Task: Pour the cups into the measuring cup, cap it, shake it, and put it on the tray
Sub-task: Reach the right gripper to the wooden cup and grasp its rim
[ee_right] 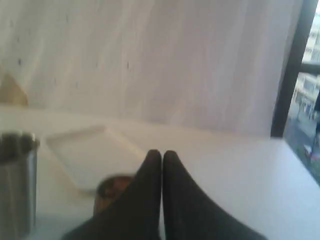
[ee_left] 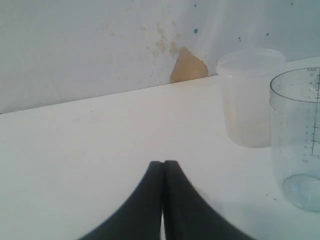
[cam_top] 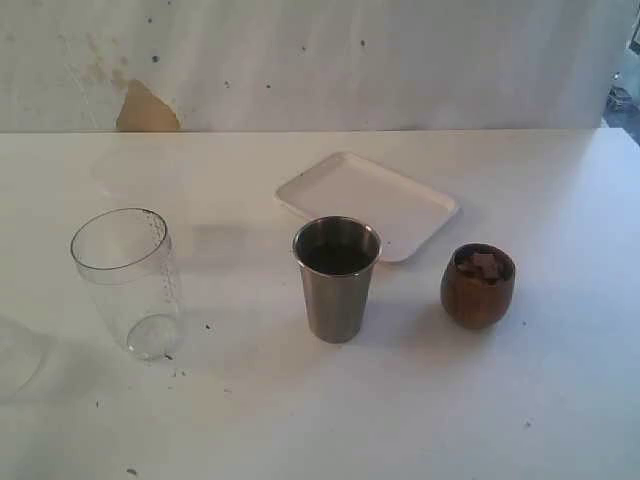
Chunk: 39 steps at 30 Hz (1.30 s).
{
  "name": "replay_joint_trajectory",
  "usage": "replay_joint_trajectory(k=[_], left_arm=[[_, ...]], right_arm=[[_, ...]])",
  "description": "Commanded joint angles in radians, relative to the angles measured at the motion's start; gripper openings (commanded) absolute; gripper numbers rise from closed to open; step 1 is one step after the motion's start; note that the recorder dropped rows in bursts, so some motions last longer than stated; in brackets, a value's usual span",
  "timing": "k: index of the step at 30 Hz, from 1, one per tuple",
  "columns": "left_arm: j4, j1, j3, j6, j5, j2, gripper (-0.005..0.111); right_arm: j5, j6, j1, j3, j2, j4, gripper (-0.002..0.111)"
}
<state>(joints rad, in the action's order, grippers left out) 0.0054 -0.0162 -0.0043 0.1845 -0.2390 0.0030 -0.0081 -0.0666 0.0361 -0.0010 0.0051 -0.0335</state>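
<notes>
- The measuring cup (cam_top: 127, 283) is seen upright and empty at the left of the surface (cam_top: 300, 420).
- The steel tumbler (cam_top: 336, 280) is set upright near the middle, well apart from it. Something dark is glimpsed inside.
- The wooden cup (cam_top: 478, 286) is placed to the tumbler's right, with brown pieces inside.
- The tray (cam_top: 367, 203) is laid bare just behind these two, farther back.
- A frosted cup (ee_left: 250, 97) is stood just beyond the measuring cup.
- The left gripper (ee_left: 162, 162) and right gripper (ee_right: 161, 152) are both pressed together with nothing held.
- The first pour is judged not yet begun. For it, a gripper must be spread, brought around the tumbler or wooden cup, and closed before the lift toward the measuring cup.
</notes>
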Motion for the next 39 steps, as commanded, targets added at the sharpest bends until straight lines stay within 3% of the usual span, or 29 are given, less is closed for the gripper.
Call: replay_joint_trajectory(k=[1, 3, 4, 6, 7, 12, 18, 24, 30, 39], left_arm=[[0.000, 0.006, 0.004, -0.002, 0.006, -0.003, 0.001], [0.000, 0.006, 0.004, -0.002, 0.006, -0.003, 0.001], [0.000, 0.006, 0.004, -0.002, 0.006, -0.003, 0.001], [0.000, 0.006, 0.004, -0.002, 0.006, -0.003, 0.001], [0.000, 0.006, 0.004, -0.002, 0.006, -0.003, 0.001], [0.000, 0.006, 0.004, -0.002, 0.006, -0.003, 0.001], [0.000, 0.006, 0.004, -0.002, 0.006, -0.003, 0.001], [0.000, 0.006, 0.004, -0.002, 0.006, -0.003, 0.001], [0.000, 0.006, 0.004, -0.002, 0.006, -0.003, 0.001], [0.000, 0.006, 0.004, -0.002, 0.006, -0.003, 0.001]], right_arm=[[-0.128, 0.142, 0.002, 0.001, -0.005, -0.026, 0.002], [-0.149, 0.187, 0.002, 0.001, 0.009, -0.026, 0.020], [-0.193, 0.218, 0.002, 0.001, 0.053, -0.026, 0.049], [-0.226, 0.261, 0.002, 0.001, 0.135, -0.015, 0.082], [-0.238, 0.284, 0.002, 0.001, 0.203, -0.006, 0.091], [-0.541, 0.363, 0.002, 0.001, 0.605, 0.271, 0.086], [-0.885, 0.149, 0.002, 0.001, 1.204, 0.213, 0.086], [-1.141, 0.102, 0.002, -0.101, 1.604, 0.209, 0.086], [-1.167, 0.086, 0.002, -0.228, 1.819, 0.296, 0.086], [-1.167, 0.042, 0.002, -0.342, 1.947, 0.293, 0.086]])
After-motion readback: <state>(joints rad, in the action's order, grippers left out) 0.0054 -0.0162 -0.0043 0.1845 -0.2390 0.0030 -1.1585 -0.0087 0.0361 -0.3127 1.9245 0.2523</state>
